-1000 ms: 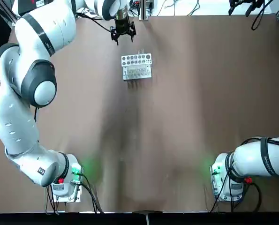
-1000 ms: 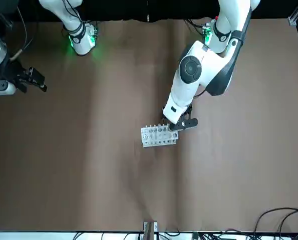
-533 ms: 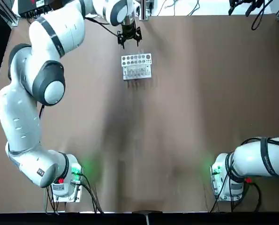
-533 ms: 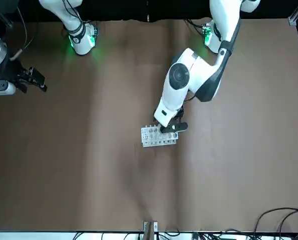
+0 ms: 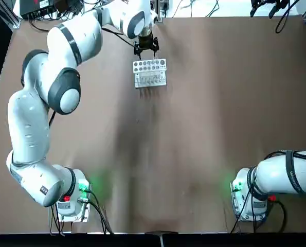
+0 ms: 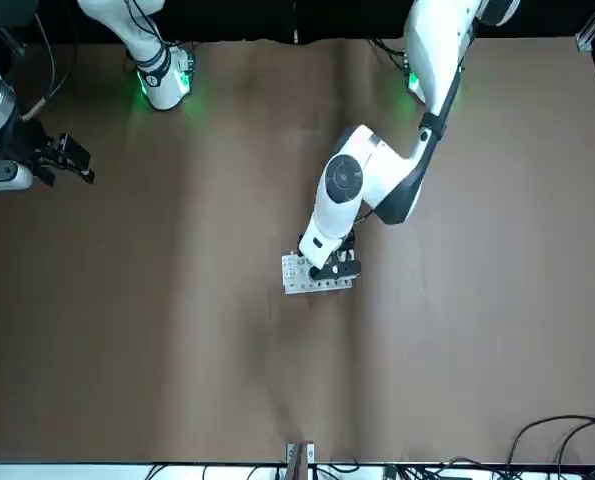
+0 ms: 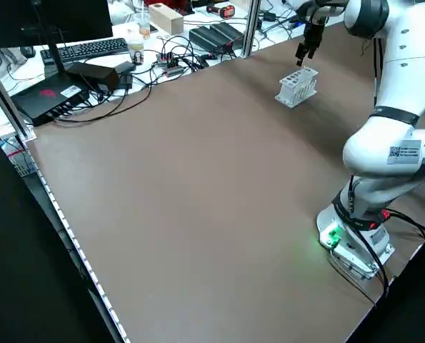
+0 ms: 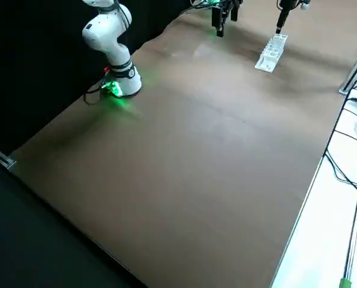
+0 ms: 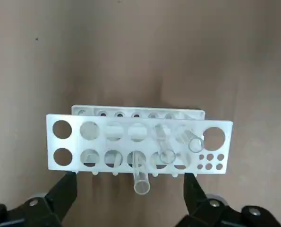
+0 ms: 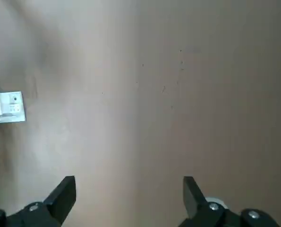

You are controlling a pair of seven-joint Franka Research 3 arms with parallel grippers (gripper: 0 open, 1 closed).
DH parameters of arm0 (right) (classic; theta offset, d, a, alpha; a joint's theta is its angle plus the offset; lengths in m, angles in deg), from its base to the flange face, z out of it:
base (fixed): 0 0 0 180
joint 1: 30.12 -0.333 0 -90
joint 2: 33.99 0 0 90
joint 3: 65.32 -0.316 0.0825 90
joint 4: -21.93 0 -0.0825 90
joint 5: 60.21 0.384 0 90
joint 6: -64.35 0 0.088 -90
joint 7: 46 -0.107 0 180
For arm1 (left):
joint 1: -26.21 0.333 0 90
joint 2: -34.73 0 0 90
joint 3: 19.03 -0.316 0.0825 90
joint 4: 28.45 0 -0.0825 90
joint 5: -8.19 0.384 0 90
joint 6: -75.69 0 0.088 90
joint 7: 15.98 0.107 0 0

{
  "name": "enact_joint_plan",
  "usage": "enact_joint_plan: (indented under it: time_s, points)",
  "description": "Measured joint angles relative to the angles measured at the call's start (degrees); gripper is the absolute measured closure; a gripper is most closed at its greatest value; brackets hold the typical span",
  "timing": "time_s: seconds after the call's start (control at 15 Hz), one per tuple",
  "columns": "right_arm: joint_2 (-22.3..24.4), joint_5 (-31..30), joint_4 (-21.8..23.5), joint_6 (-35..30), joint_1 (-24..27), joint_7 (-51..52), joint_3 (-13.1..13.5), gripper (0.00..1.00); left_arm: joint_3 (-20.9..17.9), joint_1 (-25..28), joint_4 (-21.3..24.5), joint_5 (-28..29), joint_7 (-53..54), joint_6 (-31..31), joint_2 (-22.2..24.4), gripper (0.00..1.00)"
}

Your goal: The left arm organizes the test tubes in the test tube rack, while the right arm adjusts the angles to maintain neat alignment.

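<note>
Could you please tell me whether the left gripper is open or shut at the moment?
It is open: the left gripper's two fingers stand wide apart, with bare space between their tips and nothing held.

You have one test tube rack (image 9: 100, 124) on one table (image 5: 209, 118), with three test tubes (image 9: 140, 176) standing in the rack. You have two arms with one gripper each, two grippers in all: the left gripper (image 9: 130, 179) near the rack, the right gripper (image 10: 130, 179) well apart from it. Well apart from the rack, you also have one monitor (image 7: 76, 16) and one keyboard (image 7: 91, 49).
</note>
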Motion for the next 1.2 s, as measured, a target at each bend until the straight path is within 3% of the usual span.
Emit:
enact_joint_plan:
  time_s: [0.27,1.2]
  points:
    - [0.0,0.0,0.0,0.0,-0.04,0.0,0.0,0.0,-3.33,-3.97,-0.51,-0.03,-1.25,0.08,-1.55,0.0]
    - [0.0,0.0,0.0,0.0,-0.06,0.0,0.0,0.0,-3.65,-4.22,-0.79,-0.7,-5.08,-1.01,-2.52,0.01]
